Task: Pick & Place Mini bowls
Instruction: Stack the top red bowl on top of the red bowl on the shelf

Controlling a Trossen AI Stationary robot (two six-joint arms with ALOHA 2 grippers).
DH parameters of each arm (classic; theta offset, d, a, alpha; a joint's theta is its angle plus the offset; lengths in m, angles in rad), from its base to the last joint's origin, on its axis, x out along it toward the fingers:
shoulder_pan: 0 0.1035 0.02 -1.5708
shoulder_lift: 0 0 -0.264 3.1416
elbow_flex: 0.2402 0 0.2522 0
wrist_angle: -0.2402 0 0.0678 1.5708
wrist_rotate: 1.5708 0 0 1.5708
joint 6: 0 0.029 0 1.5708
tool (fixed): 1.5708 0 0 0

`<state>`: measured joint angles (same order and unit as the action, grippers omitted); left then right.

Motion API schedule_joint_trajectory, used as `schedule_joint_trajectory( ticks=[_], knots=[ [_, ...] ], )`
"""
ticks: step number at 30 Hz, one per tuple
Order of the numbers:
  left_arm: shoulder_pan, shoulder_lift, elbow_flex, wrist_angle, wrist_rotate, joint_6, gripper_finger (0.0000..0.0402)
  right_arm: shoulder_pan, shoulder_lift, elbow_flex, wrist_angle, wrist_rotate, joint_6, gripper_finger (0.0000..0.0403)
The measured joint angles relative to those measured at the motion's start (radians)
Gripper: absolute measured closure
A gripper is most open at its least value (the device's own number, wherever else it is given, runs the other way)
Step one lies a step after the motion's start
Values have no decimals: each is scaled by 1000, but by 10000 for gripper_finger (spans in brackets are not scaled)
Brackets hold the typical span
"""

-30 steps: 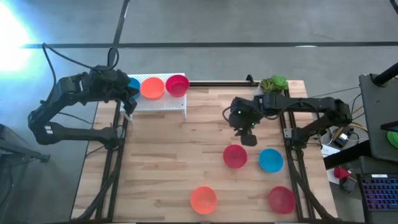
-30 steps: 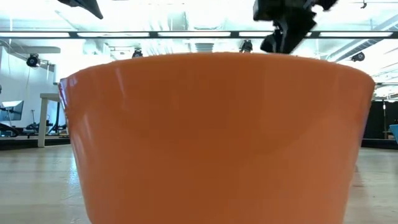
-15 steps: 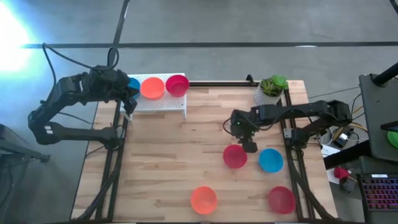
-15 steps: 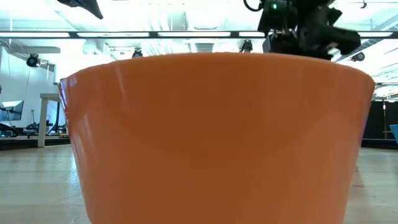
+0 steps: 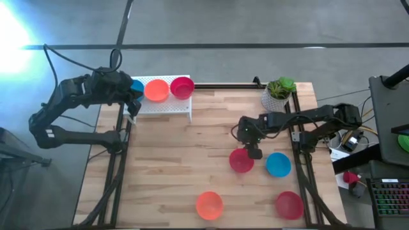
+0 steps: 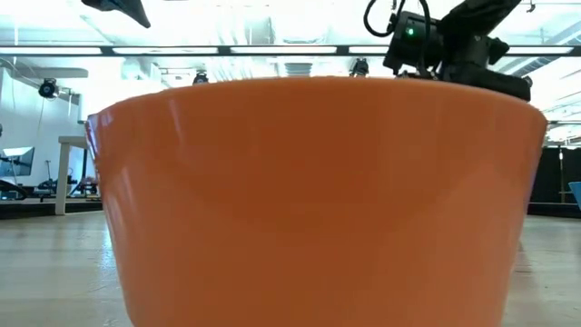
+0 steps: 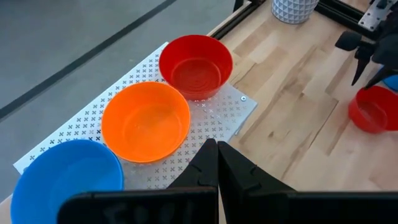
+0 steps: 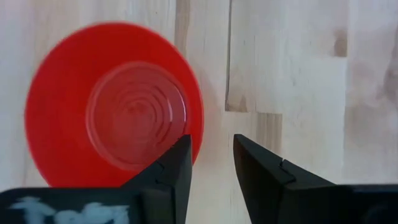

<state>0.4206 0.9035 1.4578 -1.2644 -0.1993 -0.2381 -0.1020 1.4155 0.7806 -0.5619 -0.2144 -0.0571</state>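
My right gripper (image 5: 254, 152) is open and hangs over the right rim of a red mini bowl (image 5: 239, 162) that sits on its base on the wooden table. In the right wrist view the gripper (image 8: 211, 168) has one finger over the red bowl's (image 8: 118, 112) inside and the other finger outside its rim; no touch shows. My left gripper (image 5: 133, 102) is shut and waits beside a white perforated tray (image 5: 163, 105) at the far left. That tray carries a blue (image 7: 65, 177), an orange (image 7: 146, 121) and a red bowl (image 7: 196, 65).
On the table a blue bowl (image 5: 278, 164) stands just right of the red one. An orange bowl (image 5: 209, 204) and another red bowl (image 5: 289, 204) stand near the near edge. A white pot with a green plant (image 5: 279, 91) stands at the far right corner. The orange bowl (image 6: 318, 200) fills the low view.
My right gripper has moved toward the near edge and down, from the middle of the table onto the right rim of the red bowl. The bowls have stayed where they were.
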Motion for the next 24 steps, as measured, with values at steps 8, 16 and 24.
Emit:
schedule_joint_trajectory(
  ticks=[8, 16, 24],
  knots=[
    [0, 3, 0, 0, 0, -26, 402, 0, 0, -92, 152, -7, 57, 292],
    [0, 8, 0, 0, 0, -52, 402, 0, 0, -164, 247, -7, 106, 299],
    [0, 15, 0, 0, 0, -53, 402, 0, 0, -188, 266, -3, 161, 324]
  ],
)
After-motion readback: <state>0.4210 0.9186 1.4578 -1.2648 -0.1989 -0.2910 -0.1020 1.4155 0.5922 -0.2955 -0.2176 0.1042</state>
